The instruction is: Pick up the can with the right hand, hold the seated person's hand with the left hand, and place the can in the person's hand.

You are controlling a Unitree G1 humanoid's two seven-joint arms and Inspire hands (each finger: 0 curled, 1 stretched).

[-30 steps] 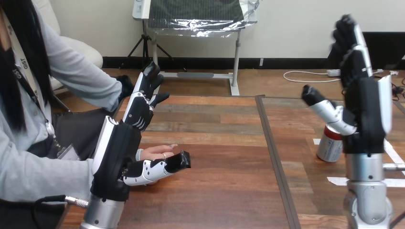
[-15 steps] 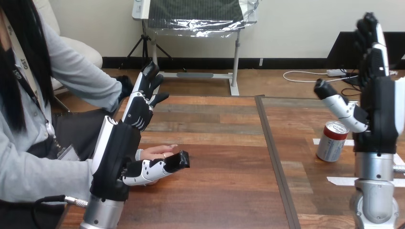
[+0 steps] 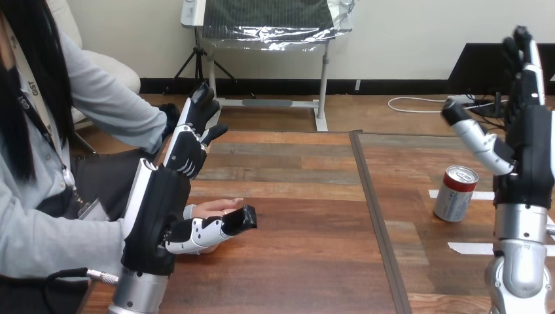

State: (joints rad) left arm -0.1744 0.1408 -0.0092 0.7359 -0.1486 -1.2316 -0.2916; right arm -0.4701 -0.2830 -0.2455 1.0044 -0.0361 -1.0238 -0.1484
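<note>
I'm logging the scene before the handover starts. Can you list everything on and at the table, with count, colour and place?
table: one, brown wood, a seam running down its middle.
can: one, red and silver, upright on the table's right part, apart from both robot hands.
tape strips: at least two, white, flat on the table near the can.
person's hand: one, palm down on the table's left part.
left hand: one, black and white, raised at the table's left, fingers straight up, thumb stretched out in front of the person's hand; I cannot tell if they touch.
right hand: one, black and white, raised to the right of the can, fingers straight, holding nothing.
</note>
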